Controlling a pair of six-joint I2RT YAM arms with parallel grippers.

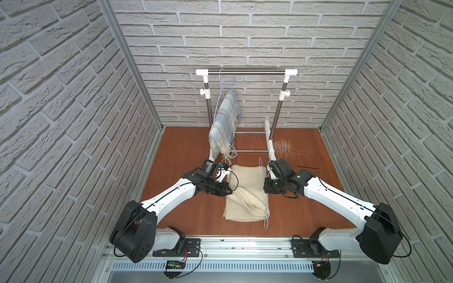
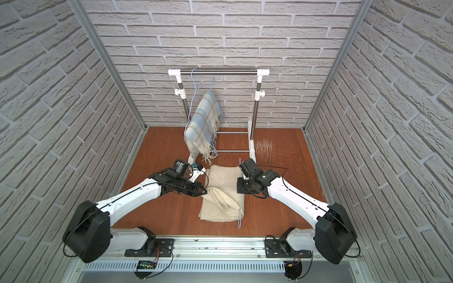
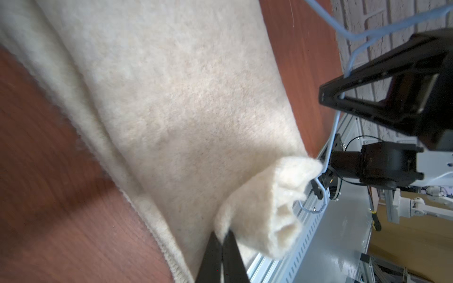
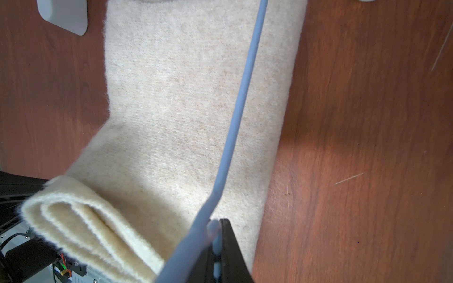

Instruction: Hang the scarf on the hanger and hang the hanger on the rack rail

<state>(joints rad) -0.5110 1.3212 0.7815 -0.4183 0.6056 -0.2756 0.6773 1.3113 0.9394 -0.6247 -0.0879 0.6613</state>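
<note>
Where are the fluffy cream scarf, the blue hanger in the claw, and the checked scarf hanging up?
cream scarf (image 1: 245, 177), in a top view, on its flat far half.
blue hanger (image 4: 242, 98), right wrist view, on its straight wire.
checked scarf (image 1: 224, 117), in a top view, on its hanging middle.

Pale brick walls (image 1: 245, 36) close in three sides. The floor (image 1: 186, 152) is reddish-brown wood, scratched beside a clothes rack (image 1: 245, 72) at the back.

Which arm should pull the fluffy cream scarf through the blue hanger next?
Left. The left tool is shut on a folded end of the cream scarf, so it can probably draw it along. The right tool is shut on the blue hanger, busy holding that.
</note>
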